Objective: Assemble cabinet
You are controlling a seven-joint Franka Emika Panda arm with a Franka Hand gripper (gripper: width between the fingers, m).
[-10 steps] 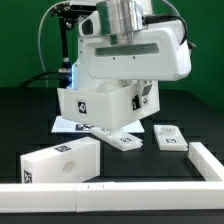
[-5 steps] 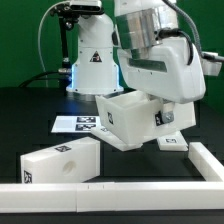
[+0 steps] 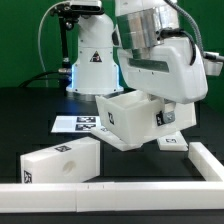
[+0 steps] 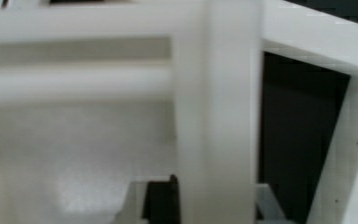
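1. One cabinet box, carrying square black-and-white tags, is held tilted above the table, centre-right.
2. It is clamped by the closed gripper.
3. A second cabinet part is laid near left, tagged likewise.

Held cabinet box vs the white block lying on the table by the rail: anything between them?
A flat white tagged part. The gripper holds the cabinet box tilted above the table; the flat part lies on the table in the gap between it and the block. The marker board lies flat, behind that gap.
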